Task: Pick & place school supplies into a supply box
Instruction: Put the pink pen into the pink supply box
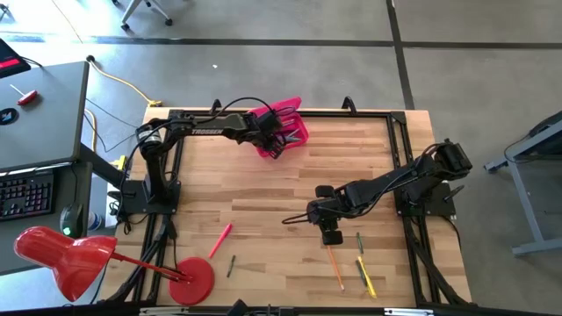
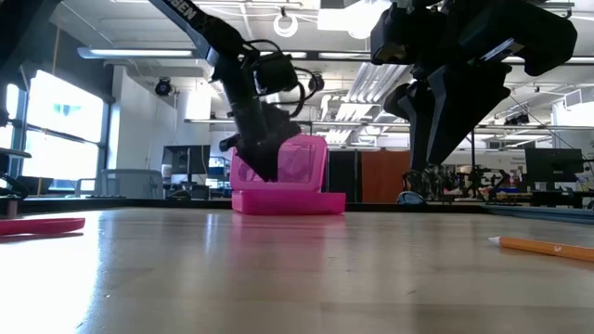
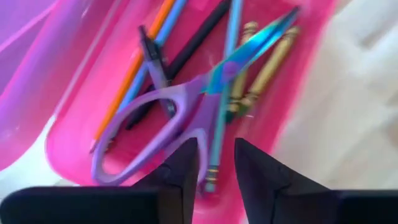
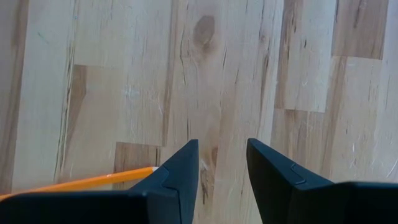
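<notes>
R gripper (image 4: 222, 163) part-open, empty, beside orange pencil (image 4: 87, 181): light, stiff, rolls (pinch mid-shaft). L gripper (image 3: 216, 163) seemingly empty over supply box (image 1: 294, 123).

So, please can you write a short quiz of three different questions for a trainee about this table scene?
1. True or false: the purple scissors lie inside the pink box.
2. Which gripper is over the box? A) left gripper B) right gripper
3. Fill in: the orange pencil lies on the ____, near the right gripper.

Key: 1 true; 2 A; 3 table.
</notes>
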{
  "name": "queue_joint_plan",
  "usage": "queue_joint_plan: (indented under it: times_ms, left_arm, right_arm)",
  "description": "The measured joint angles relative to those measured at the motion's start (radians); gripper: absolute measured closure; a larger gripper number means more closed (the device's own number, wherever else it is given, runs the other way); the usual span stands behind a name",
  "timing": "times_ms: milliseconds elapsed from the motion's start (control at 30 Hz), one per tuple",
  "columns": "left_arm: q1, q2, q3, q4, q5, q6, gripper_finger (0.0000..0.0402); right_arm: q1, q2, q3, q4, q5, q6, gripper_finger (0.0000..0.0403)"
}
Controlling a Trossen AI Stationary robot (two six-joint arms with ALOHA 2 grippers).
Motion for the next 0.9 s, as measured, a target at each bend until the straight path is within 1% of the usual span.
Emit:
queue_joint_plan:
  times_ms: [100, 200, 267, 333, 400, 533, 600, 633, 667, 767, 800, 833, 900]
  left_arm:
    - [0.000, -0.002, 0.062, -0.054, 0.052, 0.000, 0.0278]
    - [0.000, -0.002, 0.159, -0.177, 0.151, 0.012, 0.0291]
    - [0.000, -0.002, 0.236, -0.275, 0.196, 0.045, 0.0301]
    - [-0.001, -0.002, 0.316, -0.400, 0.211, 0.074, 0.0312]
    - [-0.001, -0.002, 0.408, -0.552, 0.234, 0.069, 0.0323]
    - [-0.003, -0.003, 0.579, -0.863, 0.265, 0.015, 0.0346]
    - [-0.022, -0.012, 0.645, -1.017, 0.265, -0.011, 0.0356]
    - [-0.038, -0.020, 0.663, -1.058, 0.265, -0.036, 0.0360]
    - [-0.057, -0.038, 0.665, -1.048, 0.270, -0.062, 0.0363]
    - [-0.127, -0.114, 0.645, -1.031, 0.362, -0.095, 0.0371]
    - [-0.166, -0.136, 0.646, -1.035, 0.379, -0.105, 0.0373]
    - [-0.210, -0.156, 0.645, -1.048, 0.376, -0.124, 0.0373]
    - [-0.302, -0.192, 0.623, -1.044, 0.323, -0.188, 0.0372]
  right_arm:
    - [0.000, 0.000, 0.000, 0.001, 0.000, 0.000, 0.0289]
    - [0.000, 0.000, 0.000, 0.004, 0.000, 0.000, 0.0289]
    - [0.000, 0.000, 0.000, 0.004, 0.000, 0.001, 0.0289]
    - [0.000, 0.000, 0.000, 0.004, 0.000, 0.000, 0.0289]
    - [0.000, 0.000, 0.000, 0.004, 0.000, 0.001, 0.0289]
    - [0.000, 0.000, 0.000, 0.004, 0.000, 0.001, 0.0289]
    - [0.000, 0.000, 0.000, 0.003, 0.000, 0.001, 0.0289]
    - [0.000, 0.000, 0.000, 0.003, 0.000, 0.000, 0.0289]
    - [0.000, 0.000, 0.000, 0.002, 0.000, 0.000, 0.0289]
    - [0.000, 0.000, 0.000, -0.002, 0.000, 0.001, 0.0289]
    - [0.000, 0.000, 0.000, -0.004, 0.000, 0.001, 0.0289]
    - [0.000, 0.000, 0.000, -0.005, 0.000, 0.001, 0.0289]
    - [0.001, 0.000, 0.000, -0.005, 0.001, 0.001, 0.0289]
